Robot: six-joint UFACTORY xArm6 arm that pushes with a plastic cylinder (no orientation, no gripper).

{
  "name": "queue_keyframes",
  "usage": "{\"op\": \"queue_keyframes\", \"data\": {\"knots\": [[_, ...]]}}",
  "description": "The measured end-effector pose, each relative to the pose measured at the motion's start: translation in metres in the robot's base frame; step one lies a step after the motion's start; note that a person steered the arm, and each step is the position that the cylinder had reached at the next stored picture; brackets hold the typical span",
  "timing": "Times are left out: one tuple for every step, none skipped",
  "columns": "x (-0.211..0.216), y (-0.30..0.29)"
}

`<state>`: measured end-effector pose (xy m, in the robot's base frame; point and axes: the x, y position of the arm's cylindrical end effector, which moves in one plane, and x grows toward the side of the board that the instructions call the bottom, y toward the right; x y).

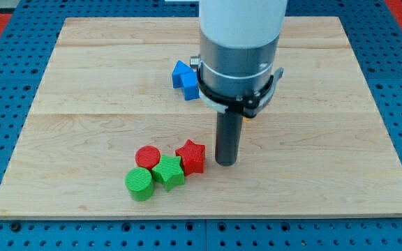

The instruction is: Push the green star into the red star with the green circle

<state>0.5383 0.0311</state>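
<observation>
The green star (167, 171) lies near the view's bottom, left of centre. It touches the red star (192, 155) on its upper right and the green circle (139, 183) on its lower left. A red circle (147, 157) sits just above the green star and left of the red star. My tip (226, 162) rests on the board just to the right of the red star, a small gap away from it. The arm's wide grey body hangs above the tip.
A blue block (185, 78) of unclear shape lies near the board's upper middle, partly hidden behind the arm's body. The wooden board (340, 139) lies on a blue pegboard table with red at the top corners.
</observation>
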Motion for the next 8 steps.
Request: {"op": "queue_keyframes", "data": {"knots": [[0.004, -0.035], [0.004, -0.082], [0.004, -0.1], [0.003, -0.102], [0.001, -0.127], [-0.008, -0.111], [-0.017, -0.08], [-0.019, -0.055]]}}
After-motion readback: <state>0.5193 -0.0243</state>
